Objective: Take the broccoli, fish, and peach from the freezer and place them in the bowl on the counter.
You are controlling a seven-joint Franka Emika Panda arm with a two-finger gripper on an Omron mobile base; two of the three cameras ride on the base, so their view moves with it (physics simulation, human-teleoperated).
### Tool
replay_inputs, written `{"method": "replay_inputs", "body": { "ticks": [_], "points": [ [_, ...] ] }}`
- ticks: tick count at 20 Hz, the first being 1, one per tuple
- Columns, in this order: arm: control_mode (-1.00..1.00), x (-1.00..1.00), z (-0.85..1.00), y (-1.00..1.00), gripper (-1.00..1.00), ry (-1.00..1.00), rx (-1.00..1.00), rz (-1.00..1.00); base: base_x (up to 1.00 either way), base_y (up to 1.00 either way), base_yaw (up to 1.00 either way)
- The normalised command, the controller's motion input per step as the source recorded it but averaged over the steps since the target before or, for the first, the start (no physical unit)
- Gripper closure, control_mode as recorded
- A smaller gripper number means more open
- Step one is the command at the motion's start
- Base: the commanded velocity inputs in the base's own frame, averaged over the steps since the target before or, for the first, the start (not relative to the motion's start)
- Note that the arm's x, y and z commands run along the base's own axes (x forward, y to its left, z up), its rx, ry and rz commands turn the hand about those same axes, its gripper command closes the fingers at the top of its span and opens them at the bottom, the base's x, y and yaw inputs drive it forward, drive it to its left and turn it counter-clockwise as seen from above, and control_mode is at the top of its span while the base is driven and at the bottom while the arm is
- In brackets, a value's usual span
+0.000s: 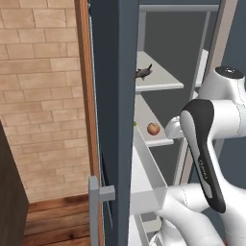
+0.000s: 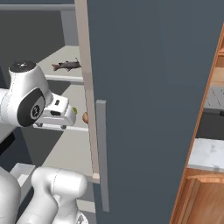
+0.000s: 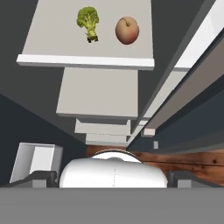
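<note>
Hand view: broccoli and peach side by side on a freezer shelf

Hand view has the broccoli (image 3: 89,22) and peach (image 3: 127,30) at upper centre, near each other but apart, on a pale shelf (image 3: 52,39) of the freezer (image 1: 115,96). Both fingers stand spread wide at the lower corners, one (image 3: 41,178) left, one right, pinching nothing. Left base view shows the fish (image 1: 142,72) on the shelf above, upper centre, with the peach below it.
</note>
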Motion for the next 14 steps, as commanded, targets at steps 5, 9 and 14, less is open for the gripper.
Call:
{"method": "replay_inputs", "body": {
  "ticks": [5,9,14],
  "points": [
    [1.0,0.0,0.0,0.0,-1.0,0.0,0.0,0.0,0.44,0.34,0.0],
    [1.0,0.0,0.0,0.0,-1.0,0.0,0.0,0.0,0.49,0.36,0.0],
    [1.0,0.0,0.0,0.0,-1.0,0.0,0.0,0.0,0.6,0.26,0.0]
  ]
}}
